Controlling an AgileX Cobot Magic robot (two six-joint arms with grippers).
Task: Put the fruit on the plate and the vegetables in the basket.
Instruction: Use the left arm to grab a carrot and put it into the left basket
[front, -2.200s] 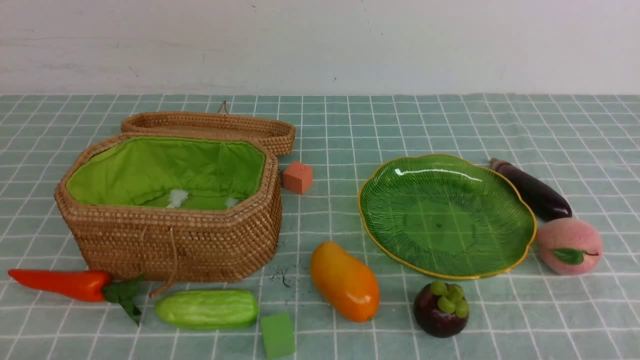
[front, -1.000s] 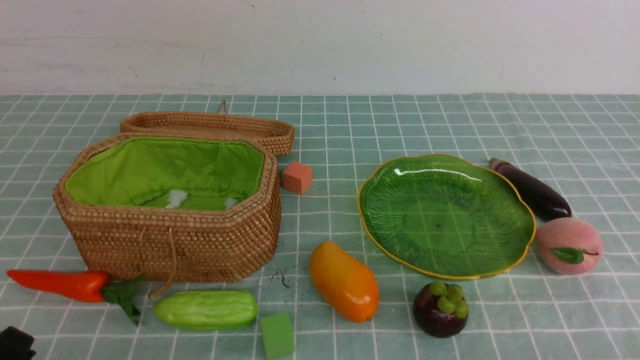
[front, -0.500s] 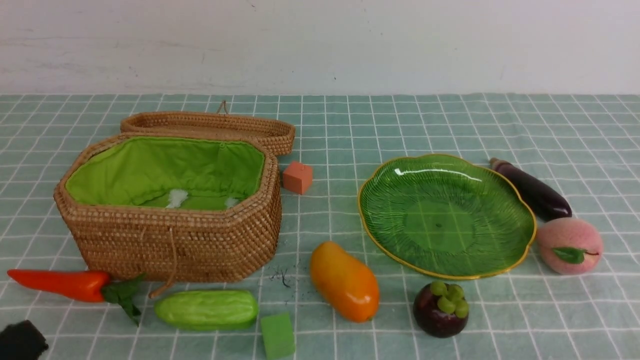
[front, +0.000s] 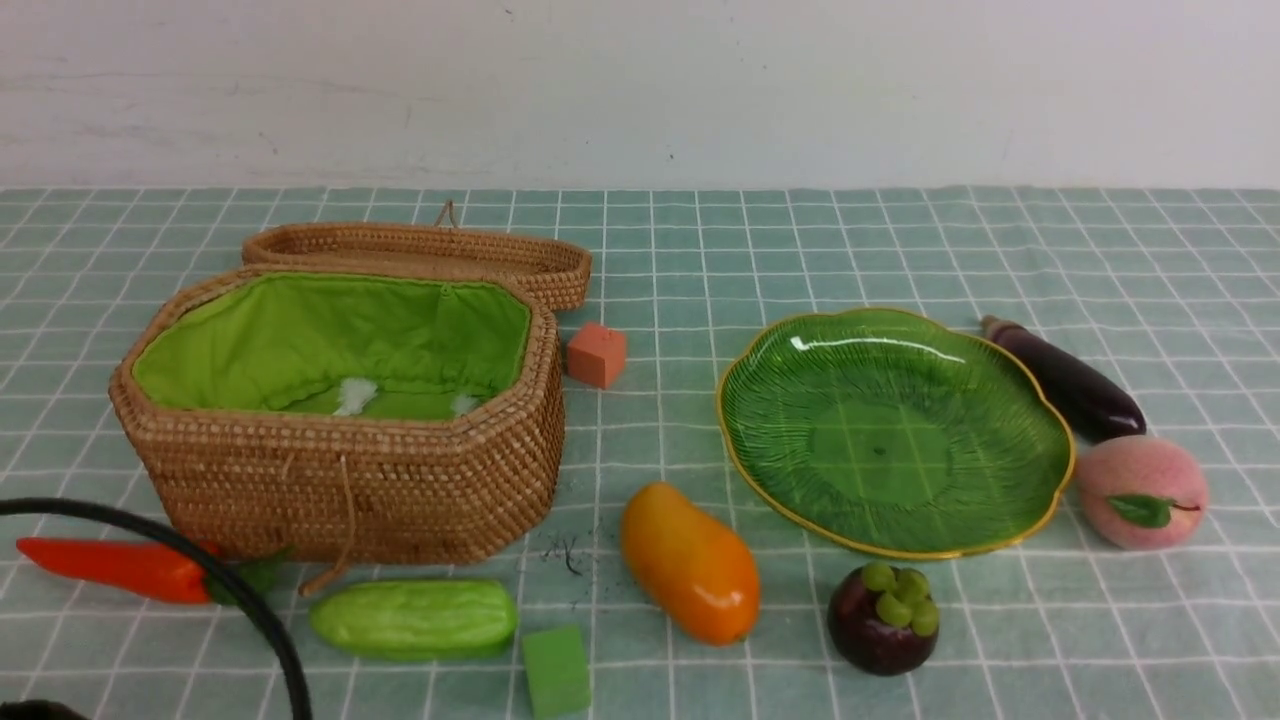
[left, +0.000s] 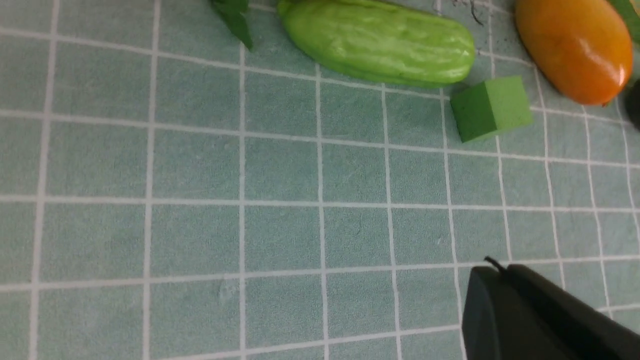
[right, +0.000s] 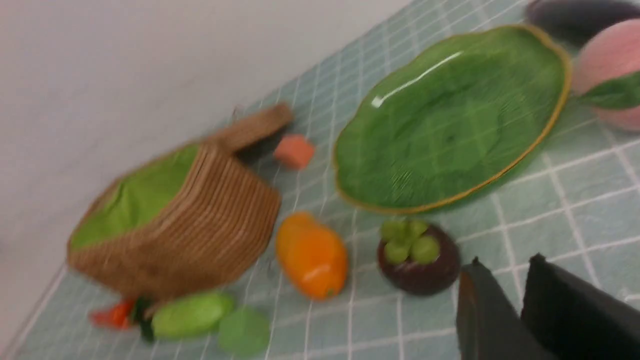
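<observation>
Nearest, the left pincer (left: 495, 282) is hanging pressed together and the right pincer (right: 505, 265), blurred, is seemingly gaping slightly; cucumber (front: 413, 619) and pepper (front: 110, 568) are lying crosswise before the basket (front: 350, 490), the mango (front: 690, 563) slanting far-left, the eggplant (front: 1065, 380) angling away beside the plate (front: 900, 440).

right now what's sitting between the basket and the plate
A small orange cube, nearer the basket than the plate, seen in the front view.

left hand (left: 492, 287) closed and empty; right hand (right: 506, 274) empty, jaws narrowly parted.
</observation>
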